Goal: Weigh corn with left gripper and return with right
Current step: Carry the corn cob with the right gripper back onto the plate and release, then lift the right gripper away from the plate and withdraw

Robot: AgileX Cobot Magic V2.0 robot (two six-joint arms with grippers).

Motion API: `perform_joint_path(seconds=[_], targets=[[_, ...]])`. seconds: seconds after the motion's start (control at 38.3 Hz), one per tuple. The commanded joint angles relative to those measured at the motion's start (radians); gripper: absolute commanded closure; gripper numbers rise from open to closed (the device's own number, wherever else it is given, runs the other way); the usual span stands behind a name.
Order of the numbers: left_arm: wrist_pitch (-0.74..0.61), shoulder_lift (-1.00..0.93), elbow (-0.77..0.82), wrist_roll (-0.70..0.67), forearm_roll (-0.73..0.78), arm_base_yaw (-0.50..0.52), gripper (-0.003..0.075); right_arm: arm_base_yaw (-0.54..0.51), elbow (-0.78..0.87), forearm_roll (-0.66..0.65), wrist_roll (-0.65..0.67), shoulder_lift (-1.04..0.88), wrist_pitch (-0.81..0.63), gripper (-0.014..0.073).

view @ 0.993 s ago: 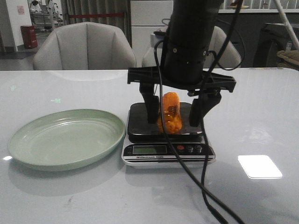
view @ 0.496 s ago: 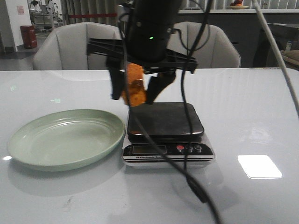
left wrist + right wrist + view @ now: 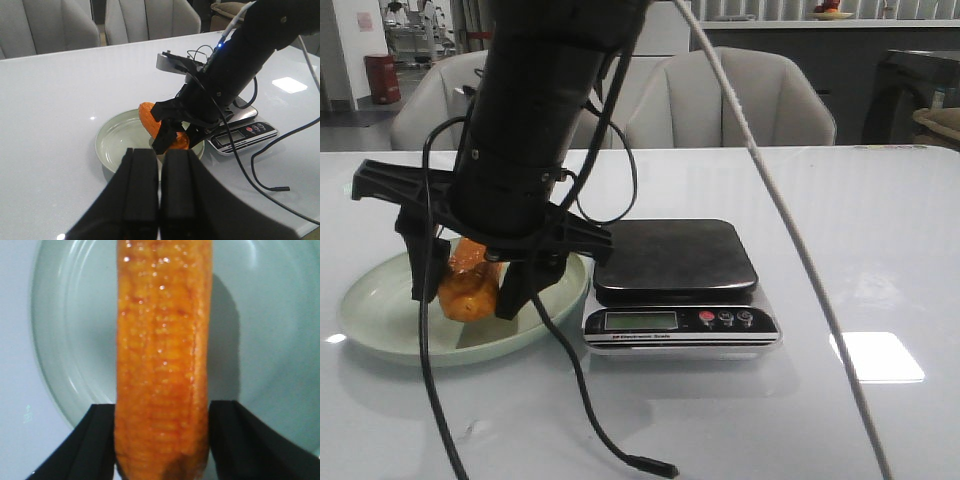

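Return step in hand: right gripper (image 3: 467, 290) clamped on the corn (image 3: 468, 285), low over the green plate (image 3: 380, 330) beside the scale (image 3: 675, 262); left gripper (image 3: 159, 187) closed, empty; next, lower and release.

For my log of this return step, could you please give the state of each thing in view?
Corn: held over the plate.
Right gripper: shut on the corn.
Left gripper: shut, holding nothing.
Plate: upright.
Scale: platform bare; display unreadable.
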Motion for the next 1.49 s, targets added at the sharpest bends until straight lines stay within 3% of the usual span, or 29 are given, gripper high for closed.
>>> perform_joint_path(seconds=[0.0,0.05,0.42,0.6,0.86,1.12,1.46], targets=[[-0.081,-0.002,-0.022,0.002,-0.007,0.001,0.0606,0.003,-0.044,0.008,-0.003,-0.056,-0.043,0.0014],[-0.081,-0.002,-0.022,0.002,-0.007,0.001,0.0606,0.005,-0.045,0.008,-0.003,-0.055,-0.055,-0.002],[-0.081,-0.002,-0.022,0.002,-0.007,0.001,0.0606,-0.014,-0.045,-0.028,-0.035,-0.106,-0.017,-0.0014],[-0.08,-0.002,-0.02,0.002,-0.007,0.001,0.0606,-0.051,-0.045,-0.063,-0.166,-0.214,0.049,-0.0014],[-0.091,-0.002,-0.006,0.002,-0.007,0.001,0.0606,-0.188,-0.017,-0.063,-0.394,-0.403,0.222,-0.0014],[-0.091,-0.002,-0.006,0.002,-0.007,0.001,0.0606,-0.283,0.251,-0.063,-0.53,-0.694,0.162,-0.0014],[-0.091,-0.002,-0.005,0.002,-0.007,0.001,0.0606,-0.293,0.623,-0.067,-0.572,-1.135,0.06,-0.0014]])
